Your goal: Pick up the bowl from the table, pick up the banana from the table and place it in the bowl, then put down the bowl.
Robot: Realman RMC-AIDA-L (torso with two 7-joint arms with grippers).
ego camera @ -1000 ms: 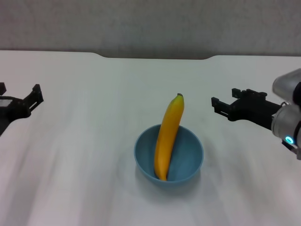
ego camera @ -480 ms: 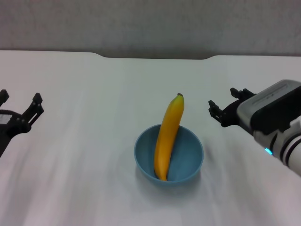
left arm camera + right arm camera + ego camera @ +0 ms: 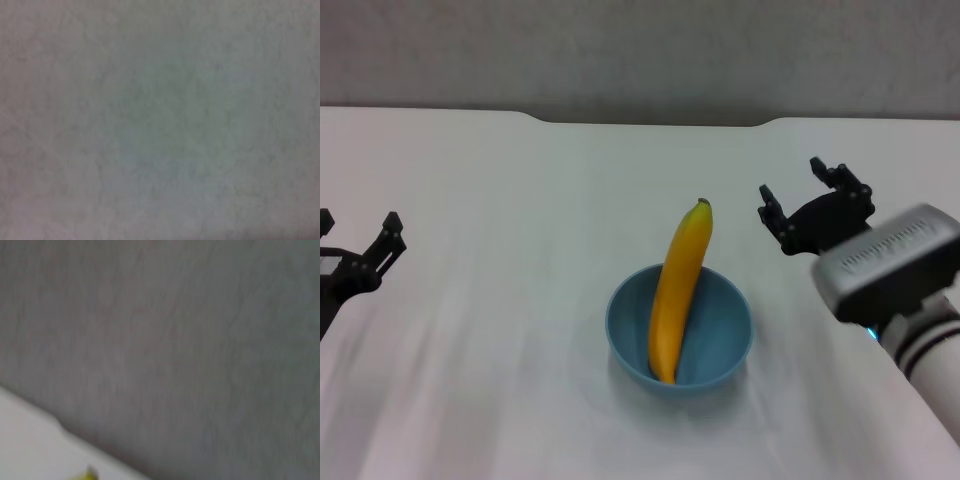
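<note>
While empty and spread wide, with nothing between the fingers, right gripper [image 3: 815, 203] raised just beside the banana's upper end, apart from it. Left gripper [image 3: 358, 243] likewise open and holding nothing, raised at the far left edge of the table [image 3: 500, 180], well apart from everything. Between them, bowl [image 3: 730, 330] down on the table with the banana [image 3: 677, 290] inside, base in the bottom, upper half leaning out over the far rim, stem tip pointing up. Judged complete, or nearly so. Main risk now: a sideways sweep of the right arm clipping the protruding tip, levering the banana out or tipping the bowl. Glossy bowl on a smooth top, so probably quick to slide if nudged. Wrist views of little help, apart from a yellow sliver at one edge of the right one.
</note>
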